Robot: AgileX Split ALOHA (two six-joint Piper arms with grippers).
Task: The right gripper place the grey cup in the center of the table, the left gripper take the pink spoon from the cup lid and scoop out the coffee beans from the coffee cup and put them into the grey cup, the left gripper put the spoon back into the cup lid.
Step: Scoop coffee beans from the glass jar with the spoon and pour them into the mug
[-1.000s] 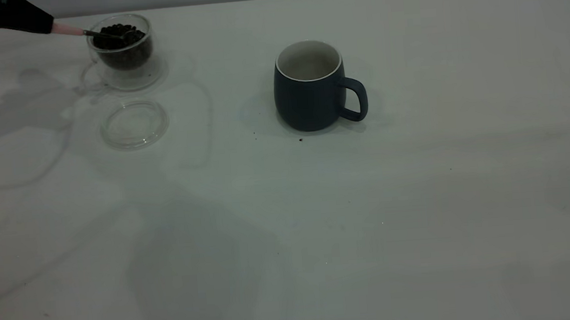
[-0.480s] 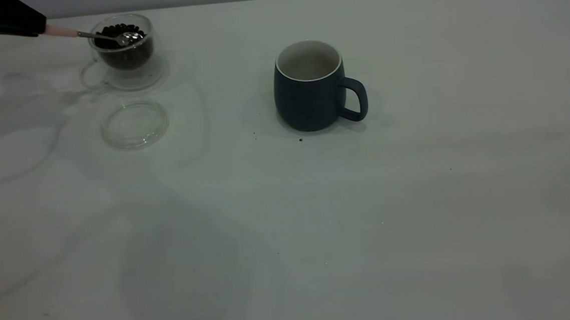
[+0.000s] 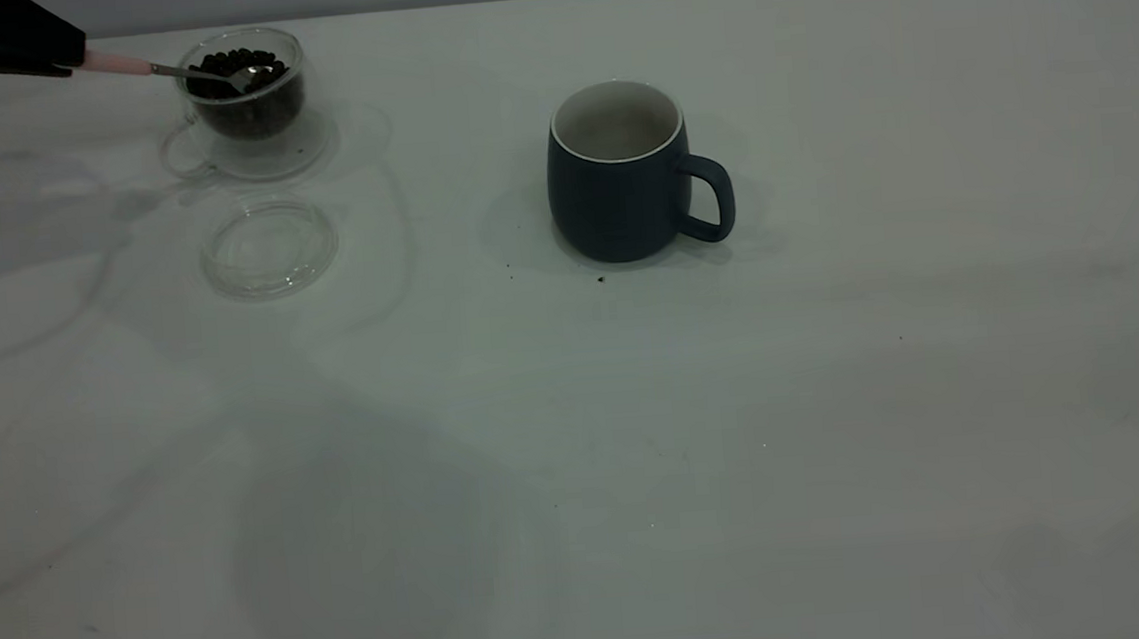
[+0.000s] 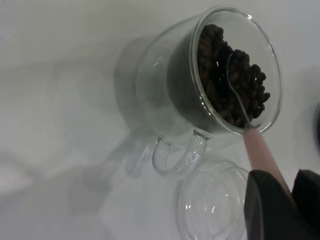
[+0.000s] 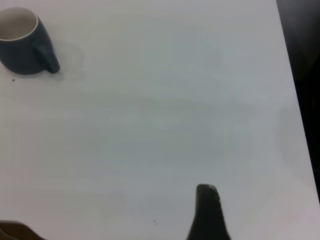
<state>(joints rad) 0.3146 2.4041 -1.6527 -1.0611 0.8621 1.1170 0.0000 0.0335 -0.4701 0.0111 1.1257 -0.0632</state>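
Note:
My left gripper (image 3: 60, 56) at the table's far left corner is shut on the pink spoon (image 3: 116, 63) by its handle. The spoon's metal bowl lies on the coffee beans (image 3: 236, 62) inside the coffee cup (image 3: 249, 111). In the left wrist view the pink spoon (image 4: 260, 150) runs from my gripper (image 4: 287, 195) over the coffee cup's rim (image 4: 165, 100) into the beans (image 4: 220, 85). The cup lid (image 3: 269, 247) lies empty just in front of the coffee cup. The grey cup (image 3: 619, 171) stands upright and empty near the table's centre. My right gripper (image 5: 110, 215) is open, far from the grey cup (image 5: 22, 50).
The white table (image 3: 835, 391) has a few dark specks near the grey cup. Its right edge (image 5: 292, 100) shows in the right wrist view. The cup lid (image 4: 215, 205) lies close beside the coffee cup's handle.
My left gripper has drawn back a little to the left. The spoon's bowl has come up from among the beans and now rests on top of them.

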